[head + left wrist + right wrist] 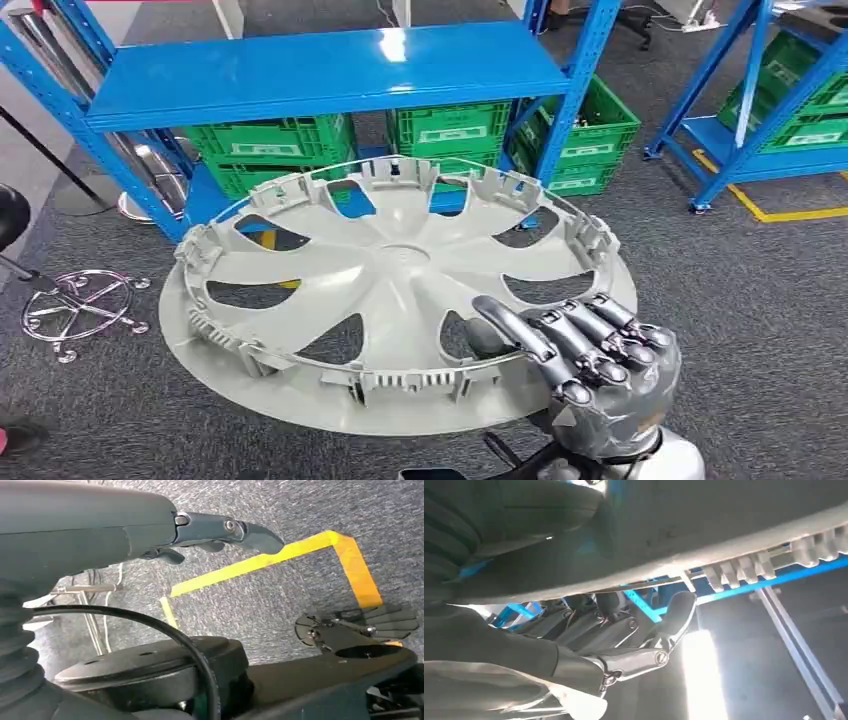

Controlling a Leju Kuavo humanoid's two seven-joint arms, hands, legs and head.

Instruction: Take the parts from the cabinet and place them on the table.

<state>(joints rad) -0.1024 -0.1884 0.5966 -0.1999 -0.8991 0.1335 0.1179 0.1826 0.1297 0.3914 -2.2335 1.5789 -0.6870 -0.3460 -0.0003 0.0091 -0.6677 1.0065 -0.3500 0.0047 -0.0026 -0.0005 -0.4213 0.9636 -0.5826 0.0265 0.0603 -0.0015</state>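
A workshop or warehouse: blue steel racks (330, 75), green crates (275, 140), yellow floor tape (780, 212).

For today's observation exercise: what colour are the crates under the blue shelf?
Green crates, clearest in the head view, below the blue shelf.

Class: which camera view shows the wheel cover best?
The head view: the whole wheel cover shows, spokes and rim clips, gripped at its edge by the right hand. The right wrist view shows its edge and clips from close by. The left wrist view looks at carpet.
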